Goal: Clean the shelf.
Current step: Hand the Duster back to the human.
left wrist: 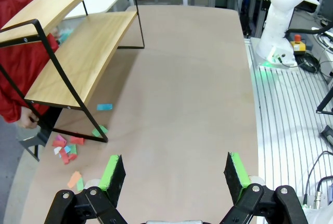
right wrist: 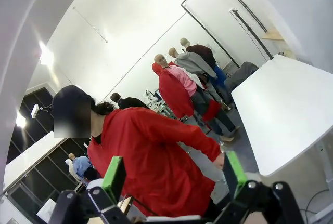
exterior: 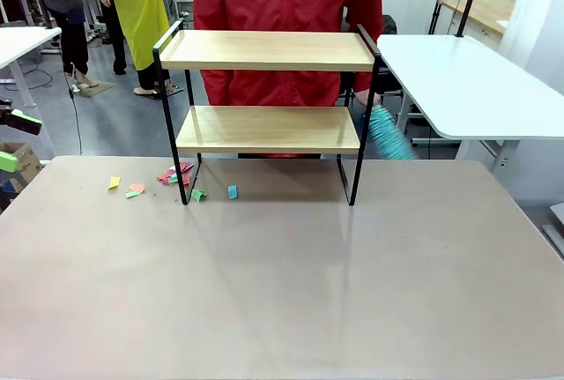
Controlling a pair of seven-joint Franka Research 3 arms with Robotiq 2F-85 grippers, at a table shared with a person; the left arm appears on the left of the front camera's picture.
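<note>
The shelf stands upright at the far edge of the tabletop, roughly midway along it, its two wooden boards bare and its black legs planted on the surface. Behind it, at the far side, stands a person in a red jacket, whose hand by the shelf's right end holds a blurred teal brush just beyond the far edge. Small coloured paper scraps lie scattered on the tabletop near the far-left corner, around and just left of the shelf's front left leg; one blue scrap lies under the lower board near the front. The left gripper hangs above the left part of the tabletop with its green-padded fingers spread wide and nothing between them; in its wrist view the shelf runs along the upper left, with the scraps by its nearest leg, and the person's other hand is at that end of the frame. The right gripper is raised and pointing at the person and the room behind, its fingers likewise spread wide and holding nothing. A white side table stands beyond the far-right corner.
</note>
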